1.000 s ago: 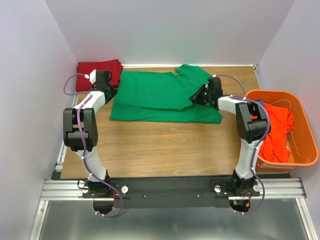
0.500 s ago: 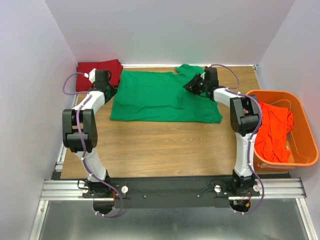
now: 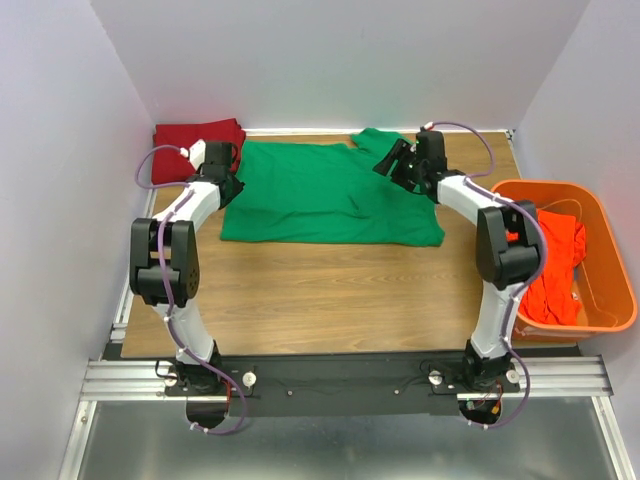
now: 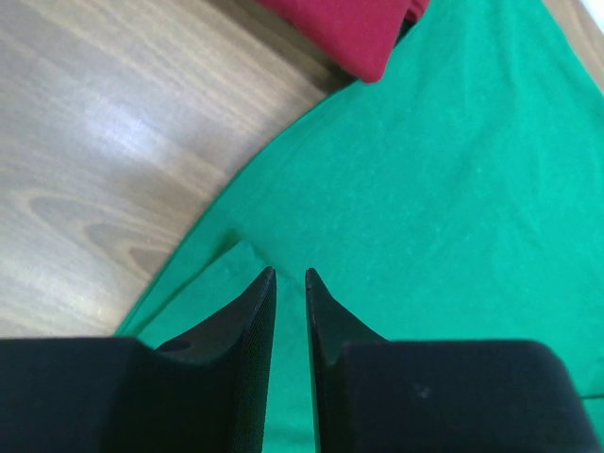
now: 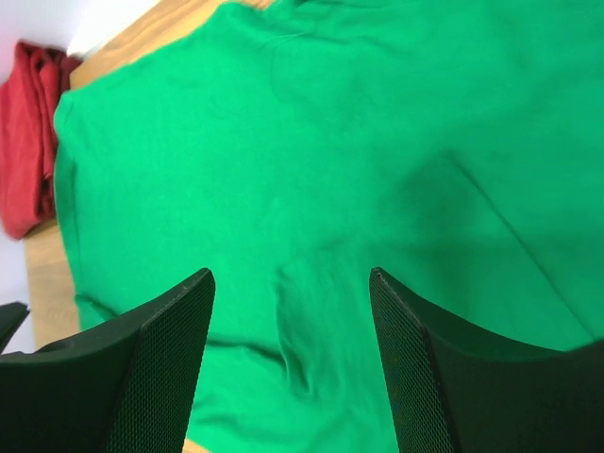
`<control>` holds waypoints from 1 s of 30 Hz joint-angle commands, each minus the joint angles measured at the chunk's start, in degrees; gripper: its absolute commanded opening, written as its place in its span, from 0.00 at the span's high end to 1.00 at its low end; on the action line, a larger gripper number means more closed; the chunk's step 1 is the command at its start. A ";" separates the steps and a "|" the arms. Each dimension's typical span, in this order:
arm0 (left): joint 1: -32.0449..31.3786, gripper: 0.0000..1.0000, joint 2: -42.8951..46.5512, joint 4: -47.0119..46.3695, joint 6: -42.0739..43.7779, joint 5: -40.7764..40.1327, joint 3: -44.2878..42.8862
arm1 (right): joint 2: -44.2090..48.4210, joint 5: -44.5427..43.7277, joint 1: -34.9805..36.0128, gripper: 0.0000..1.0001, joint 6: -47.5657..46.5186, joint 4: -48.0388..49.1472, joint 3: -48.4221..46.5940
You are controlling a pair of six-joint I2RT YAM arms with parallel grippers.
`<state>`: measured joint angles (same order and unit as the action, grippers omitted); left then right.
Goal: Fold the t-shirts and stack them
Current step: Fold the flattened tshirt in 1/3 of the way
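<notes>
vs 1 s ago:
- right gripper point(image 5: 290, 276) has moved toward 12 o'clock, from the right middle of the green t-shirt point(image 3: 320, 195) up to its far right corner by the sleeve.
- its jaws were near closed then; now they're spread wide with nothing between them, only green cloth underneath.
- left arm barely changed: wrist nudged a bit toward 3 o'clock, cable loop with it.
- green shirt outline looks about the same.

Pose now:
- right arm: elbow up beside the orange basket point(image 3: 612, 262), forearm running toward 11 o'clock, fingers pointing roughly at 9 o'clock over the shirt.
- left arm: elbow over the 9 o'clock edge of the table point(image 3: 330, 290), forearm running toward 1 o'clock, left gripper point(image 4: 285, 274) aimed down at the shirt's 9 o'clock edge.
- left jaws: thin slit only. Tips are above the cloth near a small pucker; no fabric is pinched.

Shirts:
- green: spread flat across the far half of the table, 12 o'clock.
- dark red t-shirt point(image 3: 185, 140): folded in the 10 o'clock corner, its edge meeting the green one.
- orange-red t-shirt point(image 3: 550, 262): crumpled in the basket at 3 o'clock.
</notes>
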<state>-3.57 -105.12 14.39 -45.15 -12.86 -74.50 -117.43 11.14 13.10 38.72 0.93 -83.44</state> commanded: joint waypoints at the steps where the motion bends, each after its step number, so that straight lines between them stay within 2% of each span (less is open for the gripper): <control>1: -0.73 0.73 -1.31 4.76 -2.31 -6.91 -2.84 | 6.32 -9.54 0.34 0.26 -2.51 -4.00 5.91; 6: -0.73 0.74 -2.54 5.82 -3.37 -7.88 -2.76 | 10.28 -13.24 0.08 0.26 -3.21 -5.76 10.31; 13: -1.00 0.70 -5.00 5.38 -3.99 -5.69 -2.23 | 9.15 -12.72 -1.85 0.27 -3.91 -6.12 11.28; 20: -1.08 0.61 -6.15 4.24 -3.63 -4.45 -2.84 | 7.83 -12.10 -3.43 0.27 -4.79 -6.29 11.19; 30: -1.00 0.60 -8.78 3.98 -3.90 -3.04 -4.60 | 7.48 -11.49 -4.40 0.27 -5.06 -6.29 11.11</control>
<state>-4.47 -112.79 18.92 -48.21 -16.47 -77.25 -109.10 0.54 9.04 34.81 -4.38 -72.58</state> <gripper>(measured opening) 0.396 0.735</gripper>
